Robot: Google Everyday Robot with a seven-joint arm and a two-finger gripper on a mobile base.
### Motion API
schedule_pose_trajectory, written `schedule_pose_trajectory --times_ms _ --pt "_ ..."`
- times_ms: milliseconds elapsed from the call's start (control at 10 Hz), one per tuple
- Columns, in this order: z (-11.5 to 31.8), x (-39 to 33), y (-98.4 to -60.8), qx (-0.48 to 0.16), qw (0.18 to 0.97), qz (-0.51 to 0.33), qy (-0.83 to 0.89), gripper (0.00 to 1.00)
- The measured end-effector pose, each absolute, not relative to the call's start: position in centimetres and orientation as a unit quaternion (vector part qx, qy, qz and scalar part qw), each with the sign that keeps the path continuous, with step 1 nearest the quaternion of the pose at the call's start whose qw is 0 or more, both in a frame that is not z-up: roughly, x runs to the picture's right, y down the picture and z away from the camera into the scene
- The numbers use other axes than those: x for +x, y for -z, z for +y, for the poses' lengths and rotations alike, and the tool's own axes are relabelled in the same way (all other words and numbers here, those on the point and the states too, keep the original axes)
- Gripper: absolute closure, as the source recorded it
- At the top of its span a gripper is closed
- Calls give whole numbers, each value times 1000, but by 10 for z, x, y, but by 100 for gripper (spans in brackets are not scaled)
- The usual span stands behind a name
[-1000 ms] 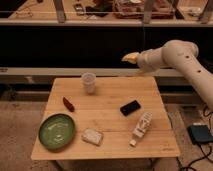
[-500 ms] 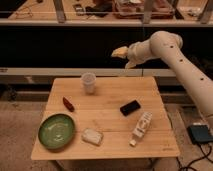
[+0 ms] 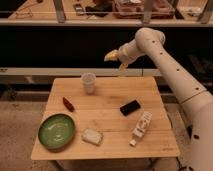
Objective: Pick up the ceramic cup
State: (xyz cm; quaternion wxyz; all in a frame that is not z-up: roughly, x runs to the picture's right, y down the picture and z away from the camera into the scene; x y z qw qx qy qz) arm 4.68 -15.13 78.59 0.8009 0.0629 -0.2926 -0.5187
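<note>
your hand (image 3: 115, 58) has swung leftward over the last second, from above the right part of the surface (image 3: 111, 95) to a spot above its back edge. it now hangs up and to the right of the ceramic cup (image 3: 88, 82), nearer but clearly apart from it. you cannot tell whether the hand is spread or pressed together. the cup has not moved: it stands upright near the back edge, left of centre, with bare wood around it. the black phone (image 3: 130, 107) and red object (image 3: 68, 104) lie well clear. this looks like the approach, with descent and grasp not yet done.
</note>
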Motion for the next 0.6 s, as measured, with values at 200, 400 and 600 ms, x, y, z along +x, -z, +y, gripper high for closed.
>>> schedule_pose_trajectory --times_ms 200,400,600 --pt "-156 21 -803 59 791 -301 529 35" --pt "-158 7 -822 52 788 -298 537 35" --pt "-161 2 -847 41 791 -286 539 35"
